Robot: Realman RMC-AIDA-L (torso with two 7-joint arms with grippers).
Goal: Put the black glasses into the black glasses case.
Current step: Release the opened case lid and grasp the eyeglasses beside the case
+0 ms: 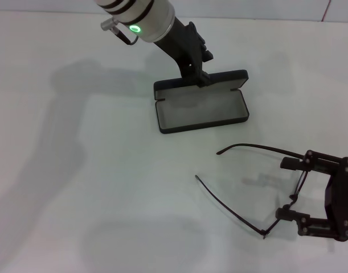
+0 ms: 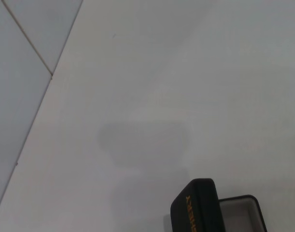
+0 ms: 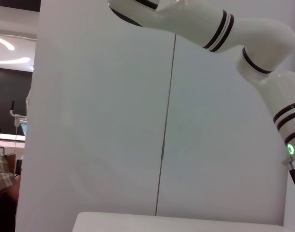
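Right gripper [image 1: 290, 189], a black claw at the near right of the white table [image 1: 77, 187], has its fingers apart around the front of the thin black wire-frame glasses [image 1: 259, 187], whose slim temple arms reach out to the left above the surface. Farther back, the rectangular black hard glasses case [image 1: 201, 108] lies open, grey lining up; the left gripper [image 1: 203, 77] is letting go of its raised lid at the far edge.
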